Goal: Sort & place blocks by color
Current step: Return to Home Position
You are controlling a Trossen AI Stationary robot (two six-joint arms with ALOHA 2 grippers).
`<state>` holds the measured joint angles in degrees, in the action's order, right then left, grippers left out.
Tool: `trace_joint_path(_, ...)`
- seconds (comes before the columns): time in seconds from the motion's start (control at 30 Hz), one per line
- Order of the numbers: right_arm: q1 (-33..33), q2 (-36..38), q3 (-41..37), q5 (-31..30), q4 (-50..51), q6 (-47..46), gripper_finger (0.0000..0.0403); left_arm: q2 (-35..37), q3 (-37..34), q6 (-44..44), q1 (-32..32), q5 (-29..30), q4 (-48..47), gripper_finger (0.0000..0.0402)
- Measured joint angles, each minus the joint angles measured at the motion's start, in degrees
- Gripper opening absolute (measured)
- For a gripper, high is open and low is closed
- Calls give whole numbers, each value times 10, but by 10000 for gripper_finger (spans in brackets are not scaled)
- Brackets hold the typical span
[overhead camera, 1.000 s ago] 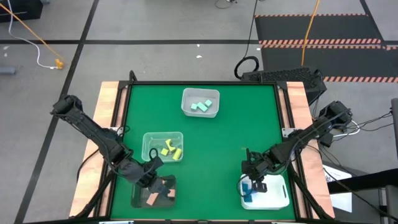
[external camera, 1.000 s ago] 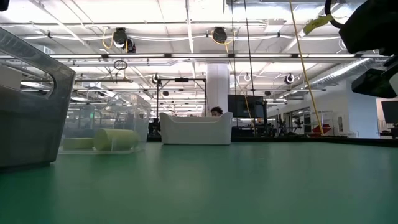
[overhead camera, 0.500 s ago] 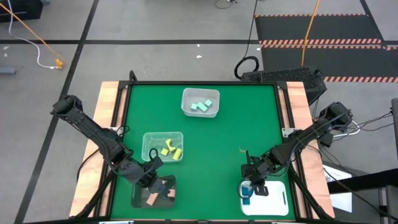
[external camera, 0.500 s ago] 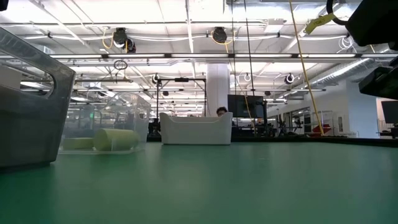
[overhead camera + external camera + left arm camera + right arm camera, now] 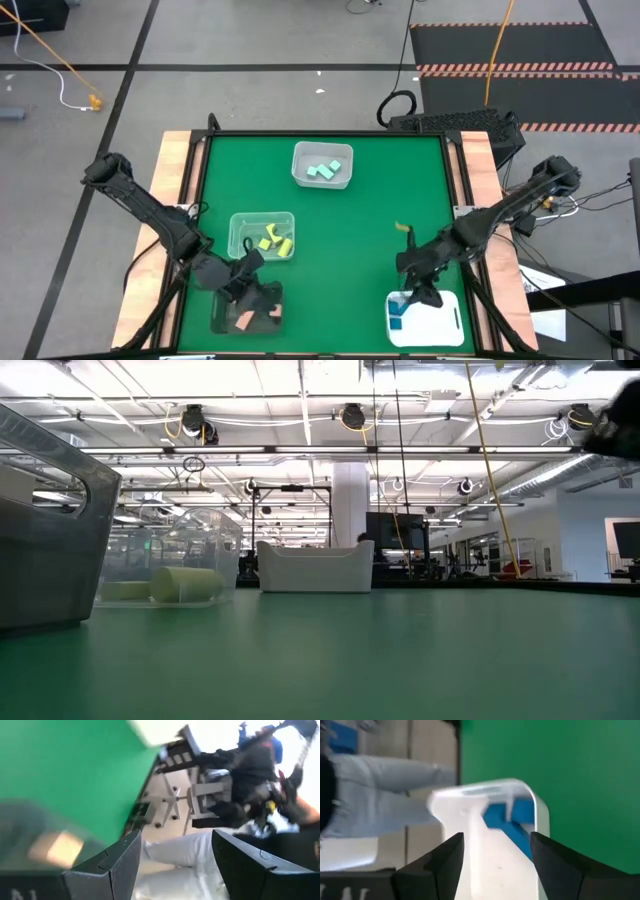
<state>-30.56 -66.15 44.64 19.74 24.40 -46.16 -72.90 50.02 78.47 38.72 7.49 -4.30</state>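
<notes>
The right gripper (image 5: 427, 292) has come away from the left rim of the white bin (image 5: 445, 322), where it sat 0.5 s ago. The right arm has pulled back toward its own side, so most of its dark bulk has left the upper right corner of the low view. The gripper now hangs over the bin's far rim. Its fingers (image 5: 440, 862) are spread apart with nothing between them, and in the right wrist view the bin shows through the gap. The blue blocks (image 5: 397, 311) lie inside the bin against its left wall.

The left gripper (image 5: 250, 290) has started to move. It is over the dark tray (image 5: 222, 322) at the near left corner of the green table (image 5: 360, 230), its fingers (image 5: 107, 867) released and empty. A tan-pink block (image 5: 243, 321) lies in that tray. Just beyond the tray, the clear container (image 5: 240, 222) holds the yellow blocks (image 5: 272, 241). Farther up the table, near the middle of the far edge, a 2nd container (image 5: 300, 155) holds the mint green blocks (image 5: 325, 171)
</notes>
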Motion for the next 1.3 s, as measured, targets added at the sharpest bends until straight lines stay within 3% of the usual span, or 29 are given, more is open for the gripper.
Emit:
trace_joint_path(0.1,15,52,0,-19,-1,16,219,20,0,-126,0,49,27,244)
trace_joint_path(0.3,55,142,0,-126,-1,70,218,101,0,-321,0,143,6,244)
trace_joint_path(0.73,139,252,0,-404,-1,163,217,311,0,-423,-40,161,-220,244)
trace_joint_path(1.07,201,242,-1,-408,-17,302,217,435,0,-443,-86,161,-379,244)
trace_joint_path(1.3,250,241,-100,-407,-225,350,217,488,0,-479,-112,185,-423,244)
